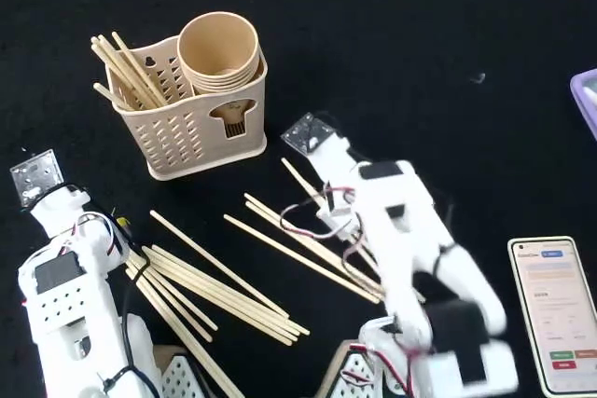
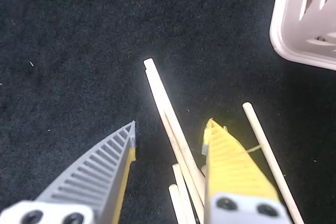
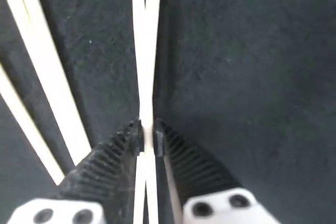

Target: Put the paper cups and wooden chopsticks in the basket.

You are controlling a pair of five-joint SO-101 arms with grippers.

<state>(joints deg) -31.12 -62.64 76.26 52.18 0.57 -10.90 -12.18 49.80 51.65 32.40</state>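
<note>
The beige basket point(image 1: 201, 123) stands at the back left, holding stacked paper cups point(image 1: 219, 48) and several wooden chopsticks point(image 1: 126, 72). More chopsticks point(image 1: 219, 291) lie loose on the black table in front of it. My left gripper point(image 2: 170, 127) is open low over the near end of that pile, and one chopstick pair point(image 2: 165, 108) runs between its fingers. A corner of the basket point(image 2: 310, 19) lies beyond. My right gripper point(image 3: 148, 134) is shut on two chopsticks point(image 3: 146, 51) that cross at its tips. The right arm point(image 1: 392, 212) stands over the right-hand group of chopsticks point(image 1: 298, 240).
A phone point(image 1: 555, 314) lies at the front right. A purple object point(image 1: 586, 95) pokes in at the right edge. Other loose chopsticks point(image 3: 42, 72) lie beside the right gripper. The back right of the black table point(image 1: 448, 53) is bare.
</note>
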